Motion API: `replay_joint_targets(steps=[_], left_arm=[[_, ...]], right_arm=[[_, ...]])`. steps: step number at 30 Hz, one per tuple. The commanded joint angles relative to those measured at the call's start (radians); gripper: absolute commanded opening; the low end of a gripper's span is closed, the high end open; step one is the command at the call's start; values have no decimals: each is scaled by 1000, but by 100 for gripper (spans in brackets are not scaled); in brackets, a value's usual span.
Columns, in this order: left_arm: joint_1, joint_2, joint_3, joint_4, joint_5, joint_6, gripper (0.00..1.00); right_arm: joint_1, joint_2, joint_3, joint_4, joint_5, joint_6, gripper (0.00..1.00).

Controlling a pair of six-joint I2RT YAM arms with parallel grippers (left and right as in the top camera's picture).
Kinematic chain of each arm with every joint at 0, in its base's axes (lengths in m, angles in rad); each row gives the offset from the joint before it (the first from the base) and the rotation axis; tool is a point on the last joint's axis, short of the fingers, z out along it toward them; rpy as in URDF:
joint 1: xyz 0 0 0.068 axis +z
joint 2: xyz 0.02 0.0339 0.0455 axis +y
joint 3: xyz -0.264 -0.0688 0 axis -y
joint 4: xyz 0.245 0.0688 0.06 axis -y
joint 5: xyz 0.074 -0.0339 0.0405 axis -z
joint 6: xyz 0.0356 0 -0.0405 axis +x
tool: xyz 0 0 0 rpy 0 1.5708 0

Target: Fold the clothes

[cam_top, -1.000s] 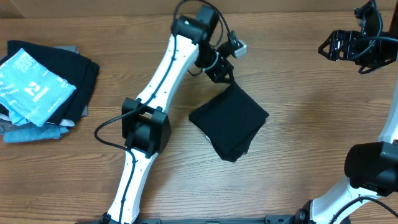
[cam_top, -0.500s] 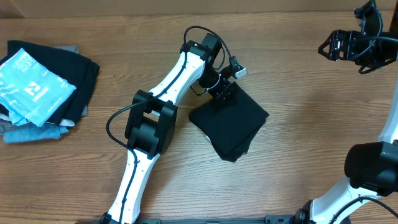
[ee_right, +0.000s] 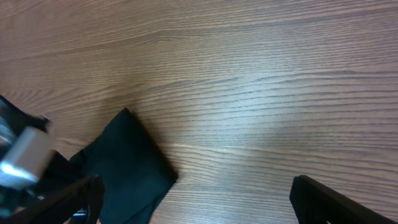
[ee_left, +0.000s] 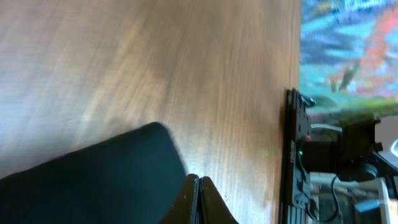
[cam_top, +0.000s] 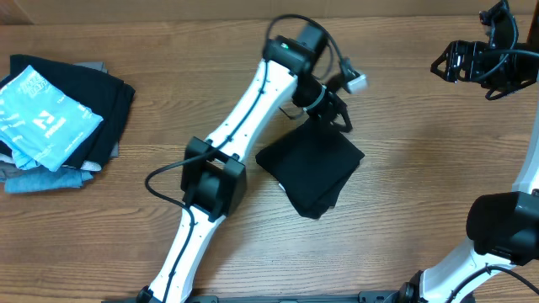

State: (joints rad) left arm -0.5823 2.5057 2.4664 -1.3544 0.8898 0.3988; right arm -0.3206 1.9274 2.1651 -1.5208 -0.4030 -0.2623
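While the folded black shirt (cam_top: pixel 312 172) lies in the middle of the worktop (cam_top: pixel 421 185), the left jaws, pressed together, sit just beside its far corner, nearer than the spread right jaws.

The left wrist view is blurred throughout. The shirt (ee_left: pixel 93 180) runs off its bottom and left edges, so only one rounded corner shows. Only the tips of the left gripper (ee_left: pixel 198 200) show, pressed together at the bottom edge. Past the table (ee_left: pixel 155 74), a smear of colour (ee_left: pixel 348 43) and dark gear (ee_left: pixel 336 162) cannot be made out.

In the right wrist view, the right gripper (ee_right: pixel 196 180) shows only as two dark fingers (ee_right: pixel 339 202) cut off at the bottom corners. The shirt is cut by the bottom edge, and a blurred grey block (ee_right: pixel 22 155) by the left edge.

From overhead, the left arm (cam_top: pixel 253 109) covers the shirt's top corner. The right arm (cam_top: pixel 505 227) and the pile (cam_top: pixel 50 118) each run off a side edge.
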Motion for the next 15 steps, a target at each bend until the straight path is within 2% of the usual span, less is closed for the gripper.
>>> replay_joint_targets(steps=[1,7,11,15], left_arm=[[-66,-8,-71,18,-3,47,4],[-129,-8,-200,141,-75,41,4],[-130,-8,-333,293,-88,-44,4],[-129,-8,-470,426,-88,-55,4]], right_arm=[[-2,-2,2,2,2,5,100],[-1,-2,2,2,2,5,100],[-2,-2,2,2,2,5,100],[-2,-2,2,2,2,5,100]])
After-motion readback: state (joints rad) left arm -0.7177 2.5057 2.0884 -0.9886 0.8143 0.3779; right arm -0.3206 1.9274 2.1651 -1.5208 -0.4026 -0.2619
